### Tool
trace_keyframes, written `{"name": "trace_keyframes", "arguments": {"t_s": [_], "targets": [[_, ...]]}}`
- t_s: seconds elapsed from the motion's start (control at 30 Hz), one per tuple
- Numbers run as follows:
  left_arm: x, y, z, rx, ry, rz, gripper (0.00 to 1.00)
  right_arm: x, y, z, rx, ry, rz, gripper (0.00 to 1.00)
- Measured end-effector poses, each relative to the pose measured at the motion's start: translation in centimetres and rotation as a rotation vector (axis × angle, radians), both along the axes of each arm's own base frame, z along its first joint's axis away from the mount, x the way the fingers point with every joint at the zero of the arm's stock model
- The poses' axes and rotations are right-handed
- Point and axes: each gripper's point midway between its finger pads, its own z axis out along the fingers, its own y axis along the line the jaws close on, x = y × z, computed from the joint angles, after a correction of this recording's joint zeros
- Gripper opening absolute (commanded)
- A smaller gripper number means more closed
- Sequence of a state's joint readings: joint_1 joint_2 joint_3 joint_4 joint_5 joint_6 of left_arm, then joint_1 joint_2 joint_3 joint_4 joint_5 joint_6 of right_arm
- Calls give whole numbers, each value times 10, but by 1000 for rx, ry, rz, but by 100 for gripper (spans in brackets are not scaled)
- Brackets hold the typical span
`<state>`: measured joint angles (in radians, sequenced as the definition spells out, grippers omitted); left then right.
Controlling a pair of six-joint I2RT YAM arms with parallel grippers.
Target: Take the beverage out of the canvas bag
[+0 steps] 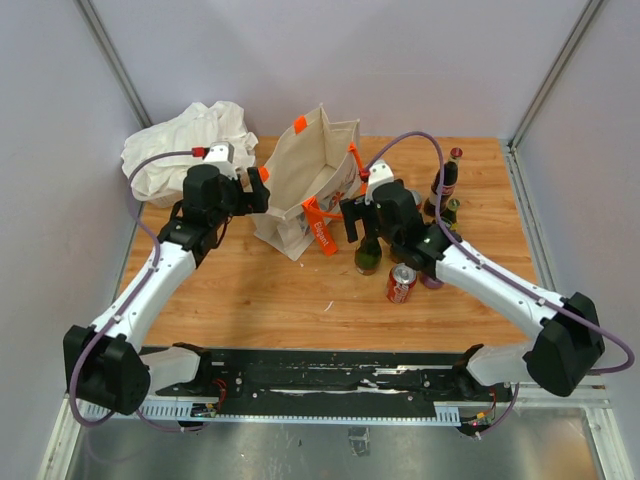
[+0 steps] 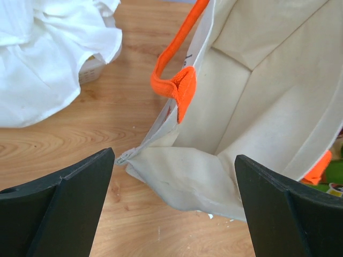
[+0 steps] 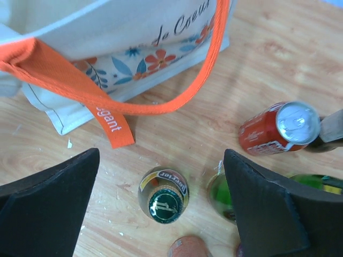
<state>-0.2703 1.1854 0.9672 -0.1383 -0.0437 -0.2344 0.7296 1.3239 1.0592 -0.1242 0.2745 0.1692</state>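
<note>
The cream canvas bag [image 1: 305, 175] with orange handles stands open at mid-table. Its printed side [image 3: 134, 59] and orange strap tag [image 3: 111, 126] face the right wrist camera. A green glass beverage bottle [image 3: 163, 194] stands upright on the wood just outside the bag [image 1: 368, 256]. My right gripper [image 3: 161, 158] hangs open above it, fingers apart from the glass on both sides [image 1: 352, 222]. My left gripper [image 2: 174, 160] is open at the bag's left edge [image 1: 262, 190], with a lower corner of the fabric [image 2: 182, 171] between its fingers. The part of the bag's inside that shows holds nothing.
A red can [image 1: 402, 284] lies right of the green bottle [image 3: 278, 128]. Another green bottle [image 3: 222, 194] stands close by. A dark cola bottle [image 1: 445, 180] stands at the back right. A white cloth heap [image 1: 185, 145] lies at the back left [image 2: 48, 59].
</note>
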Motion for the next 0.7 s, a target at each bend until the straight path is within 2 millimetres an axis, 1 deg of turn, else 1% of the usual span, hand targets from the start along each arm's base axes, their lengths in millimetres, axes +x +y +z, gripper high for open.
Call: {"name": "trace_keyframes", "arguments": {"t_s": [0.13, 0.2, 0.27, 0.33, 0.4, 0.47, 0.53, 0.6, 0.63, 0.7], "targets": [[-6, 2, 22, -10, -55, -1, 100, 1, -10, 41, 17, -93, -20, 98], [-8, 3, 36, -11, -79, 2, 100, 2, -21, 60, 26, -137, -46, 98], [-7, 7, 50, -11, -103, 23, 100, 7, -38, 77, 37, -177, -90, 98], [-5, 13, 62, -4, -119, 56, 100, 15, -63, 89, 46, -205, -158, 98], [-4, 22, 72, 16, -127, 101, 100, 23, -95, 99, 50, -227, -244, 98], [-4, 30, 76, 38, -130, 137, 100, 30, -130, 105, 51, -242, -336, 98], [-4, 37, 76, 60, -124, 168, 100, 34, -166, 110, 50, -256, -431, 98], [-5, 48, 70, 79, -100, 196, 100, 34, -200, 115, 54, -268, -520, 98], [-4, 55, 68, 81, -91, 213, 100, 33, -217, 118, 61, -273, -564, 98], [-1, 78, 65, 78, -77, 268, 100, 29, -253, 122, 78, -285, -663, 98]]}}
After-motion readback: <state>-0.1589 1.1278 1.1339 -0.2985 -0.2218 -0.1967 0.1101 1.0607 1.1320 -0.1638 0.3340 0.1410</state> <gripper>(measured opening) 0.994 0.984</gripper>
